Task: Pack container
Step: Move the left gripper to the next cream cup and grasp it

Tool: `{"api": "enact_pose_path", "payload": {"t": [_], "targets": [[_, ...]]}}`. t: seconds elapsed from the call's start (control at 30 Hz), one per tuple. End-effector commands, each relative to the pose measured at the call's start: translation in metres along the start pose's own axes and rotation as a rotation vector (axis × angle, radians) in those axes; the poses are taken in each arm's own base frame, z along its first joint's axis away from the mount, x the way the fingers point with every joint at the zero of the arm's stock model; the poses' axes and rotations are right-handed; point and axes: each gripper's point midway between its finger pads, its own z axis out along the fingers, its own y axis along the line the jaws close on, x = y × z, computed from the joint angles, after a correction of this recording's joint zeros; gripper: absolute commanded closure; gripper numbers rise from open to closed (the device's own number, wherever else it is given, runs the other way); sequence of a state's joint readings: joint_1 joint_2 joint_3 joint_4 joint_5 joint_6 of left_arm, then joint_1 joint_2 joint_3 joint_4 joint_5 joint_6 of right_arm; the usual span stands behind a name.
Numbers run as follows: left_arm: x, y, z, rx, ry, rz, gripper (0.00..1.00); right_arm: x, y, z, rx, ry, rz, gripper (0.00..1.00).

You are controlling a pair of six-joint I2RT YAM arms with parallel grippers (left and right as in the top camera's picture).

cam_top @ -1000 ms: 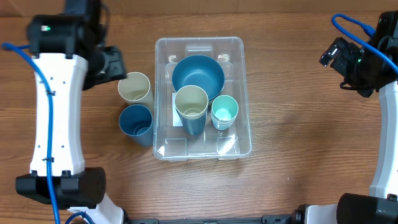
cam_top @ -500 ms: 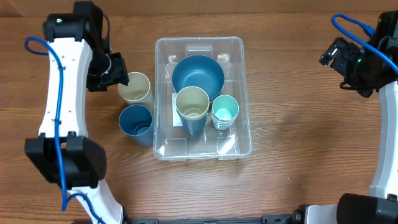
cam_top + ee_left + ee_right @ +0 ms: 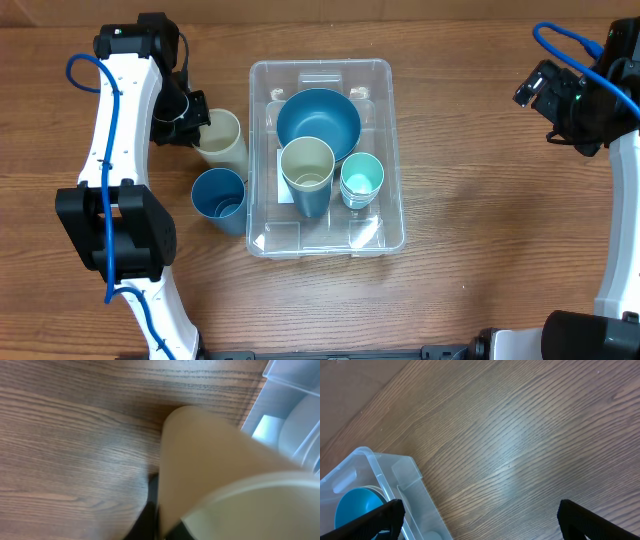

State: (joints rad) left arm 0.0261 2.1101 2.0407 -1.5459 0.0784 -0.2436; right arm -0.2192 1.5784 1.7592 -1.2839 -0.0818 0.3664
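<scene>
The clear container (image 3: 396, 190) stands mid-table and holds a blue bowl (image 3: 318, 122), a cream cup (image 3: 307, 170) and nested teal cups (image 3: 361, 178). Just left of it, a second cream cup (image 3: 228, 148) leans tilted, and my left gripper (image 3: 197, 130) is shut on its rim. In the left wrist view that cream cup (image 3: 210, 460) fills the lower right of the frame, with a dark finger (image 3: 150, 515) against its wall. A blue cup (image 3: 219, 195) stands upright in front of it. My right gripper (image 3: 480, 520) hangs open over bare wood right of the container (image 3: 370, 465).
The left arm's white link (image 3: 110, 150) runs along the table's left side. The right arm (image 3: 590, 100) sits at the far right edge. Wooden tabletop (image 3: 480, 200) lies between the container and the right arm.
My left gripper moved in to the outer cream cup and shut on its rim; the cup now leans. The right arm has not moved.
</scene>
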Motion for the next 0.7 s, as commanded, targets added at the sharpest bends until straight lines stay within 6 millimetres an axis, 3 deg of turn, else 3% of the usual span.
{"api": "enact_pose_path", "payload": {"t": [0.0, 0.2, 0.3, 0.47, 0.67], "targets": [[-0.003, 0.006, 0.002, -0.029, -0.007, -0.037, 0.96, -0.001, 0.001, -0.005, -0.008, -0.014, 0.002, 0.0], [-0.011, 0.027, -0.004, -0.104, -0.049, -0.098, 0.96, -0.001, 0.001, -0.005, -0.008, -0.014, 0.002, 0.0], [-0.02, 0.034, -0.022, -0.1, -0.101, -0.129, 0.96, -0.001, 0.001, -0.005, -0.008, -0.014, 0.002, 0.0], [-0.034, 0.035, -0.09, -0.066, -0.274, -0.155, 0.96, -0.001, 0.002, -0.005, -0.008, -0.014, 0.002, 0.0], [-0.027, 0.016, -0.168, 0.045, -0.482, -0.108, 0.96, -0.001, 0.001, -0.005, -0.008, -0.014, 0.002, 0.0]]}}
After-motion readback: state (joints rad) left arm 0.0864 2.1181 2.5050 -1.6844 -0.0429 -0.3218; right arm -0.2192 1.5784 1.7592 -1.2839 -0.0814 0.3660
